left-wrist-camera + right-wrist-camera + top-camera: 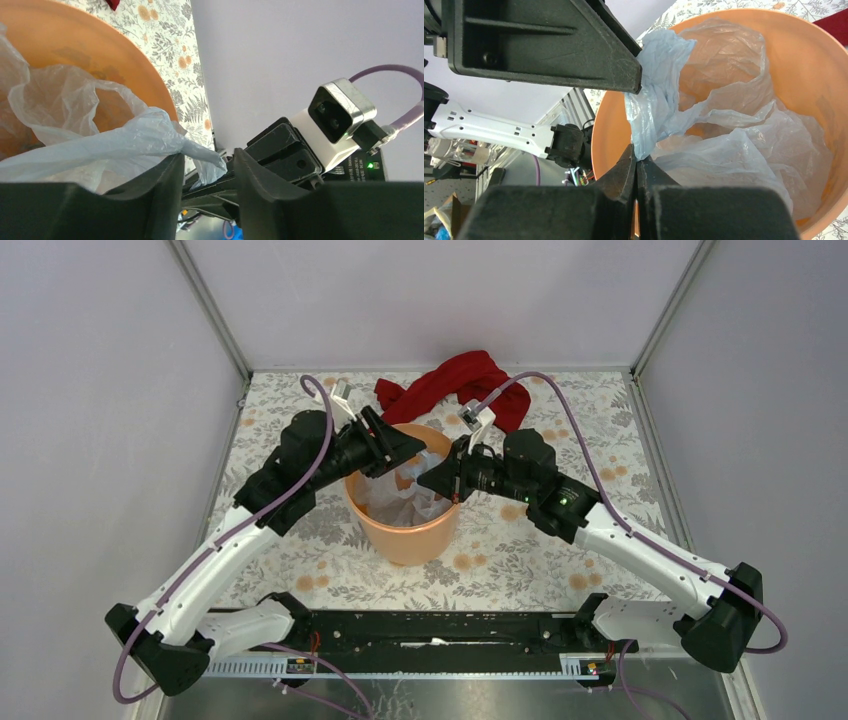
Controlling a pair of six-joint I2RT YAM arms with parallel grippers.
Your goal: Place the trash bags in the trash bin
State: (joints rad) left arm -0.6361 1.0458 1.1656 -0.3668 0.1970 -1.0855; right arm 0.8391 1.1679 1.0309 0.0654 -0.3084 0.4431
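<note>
I'm looking down on a table (pixel 560 540) covered in a floral print, boxed in by plain pale walls (pixel 100 390) on the left, right and back, with metal frame posts (pixel 205 305) in the far corners. The orange trash bin (pixel 405 535) stands upright about mid-table, and floral surface shows on either side of it and in front. A red cloth (pixel 460 380) lies bunched just behind the bin near the back wall; I can't tell whether it touches the rim. Both arms reach in from the near edge and meet over the bin's mouth, close to each other. The pale blue trash bag (pixel 724 150) sits crumpled inside the bin, with one edge drawn up above the rim between the two grippers. On my right wrist view the right gripper (pixel 636 162) is clenched on that raised edge of film, fingers pressed together. On the left wrist view the left gripper (pixel 207 157) is released, fingers apart, and a twisted tip of the bag pokes into the gap between them.
</note>
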